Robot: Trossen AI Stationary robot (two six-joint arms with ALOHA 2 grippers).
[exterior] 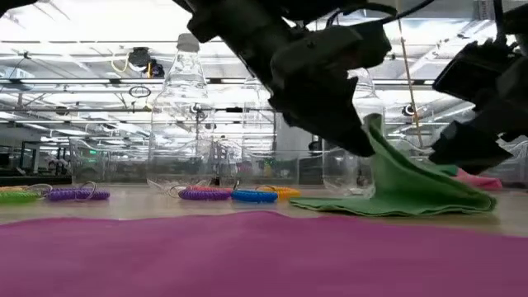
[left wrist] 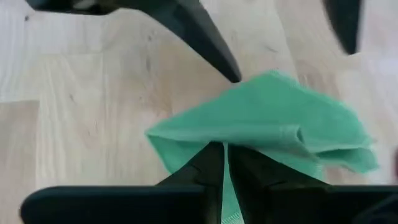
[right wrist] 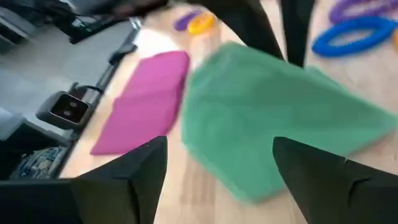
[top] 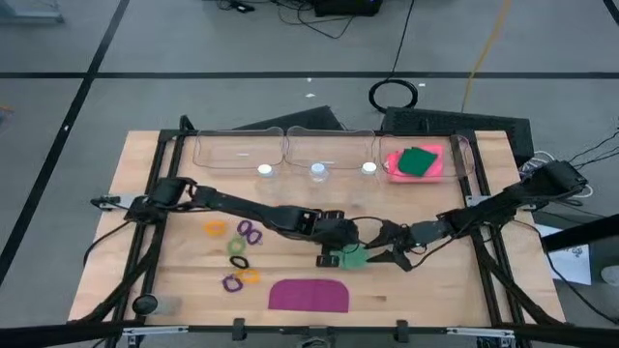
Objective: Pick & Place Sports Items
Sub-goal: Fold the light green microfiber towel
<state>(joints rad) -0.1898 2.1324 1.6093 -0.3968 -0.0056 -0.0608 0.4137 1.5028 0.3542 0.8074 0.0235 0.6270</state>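
A light green soft piece (top: pixel 352 257) lies mid-table with one edge raised. My left gripper (left wrist: pixel 225 163) is shut on that edge. My right gripper (right wrist: pixel 219 142) stands open just to the piece's right, its fingers spread over the piece's near side; I cannot tell whether they touch it. A purple piece (top: pixel 308 295) lies flat near the front edge. Several small rings (top: pixel 239 253) in orange, purple, green and black lie to the left. A pink piece (top: pixel 433 166) with a dark green one (top: pixel 418 159) on top rests in a far clear tray. My left gripper pinches the light green piece by a raised, bunched edge (left wrist: pixel 219 138) between its two fingers, slanting down from the table's left. That edge (exterior: pixel 373 128) is lifted into a peak. The rest slopes down slack, and the lower part (exterior: pixel 396 202) lies on the table.
Clear trays (top: pixel 237 147) line the far edge, with three clear bottles (top: pixel 317 172) before them. In the low view blue, purple and orange rings (exterior: pixel 252 195) lie behind the purple piece (exterior: pixel 247 252). Bare wood shows right of the right gripper.
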